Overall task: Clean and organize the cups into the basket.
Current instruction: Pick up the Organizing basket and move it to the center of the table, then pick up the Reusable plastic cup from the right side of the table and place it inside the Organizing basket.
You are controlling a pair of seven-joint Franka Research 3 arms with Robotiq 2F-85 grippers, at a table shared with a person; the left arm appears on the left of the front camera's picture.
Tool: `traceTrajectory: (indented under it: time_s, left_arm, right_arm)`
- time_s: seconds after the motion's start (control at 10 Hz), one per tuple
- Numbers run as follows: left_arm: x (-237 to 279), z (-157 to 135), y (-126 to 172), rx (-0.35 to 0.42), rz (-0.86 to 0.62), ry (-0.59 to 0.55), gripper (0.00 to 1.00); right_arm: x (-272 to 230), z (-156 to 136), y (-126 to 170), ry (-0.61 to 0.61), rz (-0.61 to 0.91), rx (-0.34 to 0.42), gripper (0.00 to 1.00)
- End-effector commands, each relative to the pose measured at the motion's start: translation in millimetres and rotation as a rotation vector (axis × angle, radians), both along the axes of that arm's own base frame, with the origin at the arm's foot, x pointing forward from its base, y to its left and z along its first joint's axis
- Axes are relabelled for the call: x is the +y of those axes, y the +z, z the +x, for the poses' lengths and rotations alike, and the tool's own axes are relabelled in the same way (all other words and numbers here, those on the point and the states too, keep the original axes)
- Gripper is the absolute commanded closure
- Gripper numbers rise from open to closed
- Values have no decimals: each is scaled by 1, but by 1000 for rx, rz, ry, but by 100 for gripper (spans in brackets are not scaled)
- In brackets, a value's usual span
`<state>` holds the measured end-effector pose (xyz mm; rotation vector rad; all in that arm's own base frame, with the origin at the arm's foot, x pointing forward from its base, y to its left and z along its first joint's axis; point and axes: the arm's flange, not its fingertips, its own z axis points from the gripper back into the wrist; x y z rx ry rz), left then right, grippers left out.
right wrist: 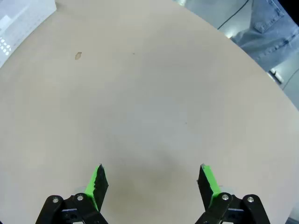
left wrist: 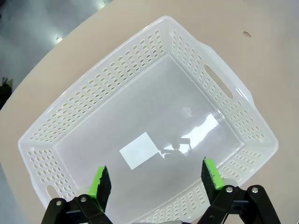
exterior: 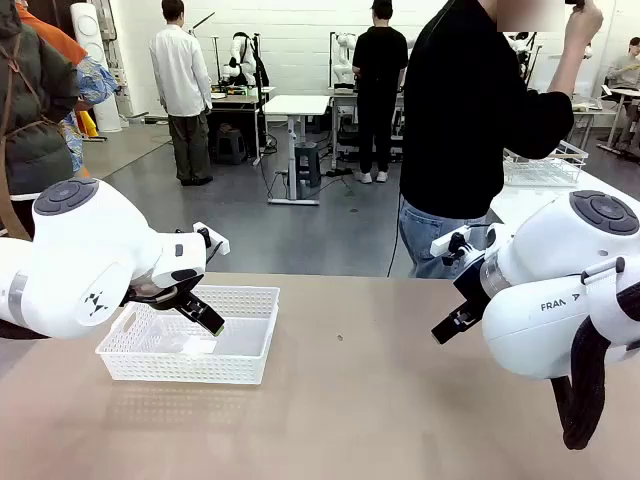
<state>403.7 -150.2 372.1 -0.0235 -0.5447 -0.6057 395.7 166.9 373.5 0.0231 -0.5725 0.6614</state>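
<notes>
The white basket [exterior: 180,366] is seen empty of cups near the left edge of the desk [exterior: 400,400], the left tool [left wrist: 156,179] held released above it, the right tool [right wrist: 152,179] spread wide over bare desk; all sorting of cups is judged outstanding.

The basket [left wrist: 219,86] at far left is white with lattice-holed sides, the worktop [exterior: 400,400] plain tan, the pads [left wrist: 99,183] bright green.
</notes>
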Motion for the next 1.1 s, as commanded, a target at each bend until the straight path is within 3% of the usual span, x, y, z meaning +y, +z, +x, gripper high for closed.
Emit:
traceTrajectory:
  time_s: [0.0, 1.0]
  left_arm:
    - [0, 0, 0, 0, 0, 0, 0]
    - [0, 0, 0, 0, 0, 0, 0]
  right_arm:
    - [0, 0, 0, 0, 0, 0, 0]
    - [0, 0, 0, 0, 0, 0, 0]
